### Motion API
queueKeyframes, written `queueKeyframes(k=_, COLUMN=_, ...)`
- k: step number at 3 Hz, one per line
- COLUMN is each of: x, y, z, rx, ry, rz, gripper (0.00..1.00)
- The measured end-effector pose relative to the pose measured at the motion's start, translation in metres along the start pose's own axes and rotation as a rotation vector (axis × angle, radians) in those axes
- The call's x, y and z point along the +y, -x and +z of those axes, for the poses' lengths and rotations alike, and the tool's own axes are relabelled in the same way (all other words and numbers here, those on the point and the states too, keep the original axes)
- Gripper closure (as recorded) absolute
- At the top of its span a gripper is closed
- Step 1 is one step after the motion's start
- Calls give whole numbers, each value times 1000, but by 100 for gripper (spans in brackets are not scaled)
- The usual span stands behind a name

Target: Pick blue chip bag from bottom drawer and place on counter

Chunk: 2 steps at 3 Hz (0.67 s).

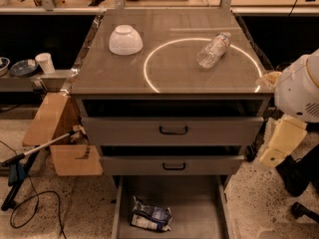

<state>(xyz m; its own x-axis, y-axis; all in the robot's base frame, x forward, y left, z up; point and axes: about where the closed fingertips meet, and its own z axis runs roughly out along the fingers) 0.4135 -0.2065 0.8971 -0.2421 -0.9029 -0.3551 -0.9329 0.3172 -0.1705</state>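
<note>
Surface: the counter (99, 71) is forming the glossy grey-brown top of the drawer cabinet (124, 131), and a thin white ring (145, 68) is shining on the right part of it.
Room: speckled floor (75, 208) is spreading around the cabinet; a cardboard box (55, 133) is leaning at the cabinet's left side, and a dark cable (30, 203) is curling on the floor further left.
Counter items: a white bowl (125, 39) is sitting upside down at the cabinet's back left, outside the ring; a clear plastic bottle (213, 50) is lying on its side inside the ring.
Upper drawers: the top drawer (214, 131) and the middle drawer (134, 166) are standing a little out from the cabinet front.
Bottom drawer: the bottom drawer (199, 203) is standing far out at the cabinet's foot.
Bag: the blue chip bag (151, 216) is lying crumpled on the drawer's grey floor, toward its front left.
Gripper: the gripper (275, 148) is hanging just beside the cabinet's right side, a little higher than the counter top; I cannot tell whether it is open or closed.
Bag and gripper: the bag is lying well apart from the gripper, lower and to its left.
</note>
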Motion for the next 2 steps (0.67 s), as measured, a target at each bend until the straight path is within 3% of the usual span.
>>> queueKeyframes(k=1, x=10, y=-4, z=23, rx=-17, ry=63, rz=12, gripper=0)
queueKeyframes(k=2, x=11, y=-5, z=24, rx=-20, ry=62, rz=13, gripper=0)
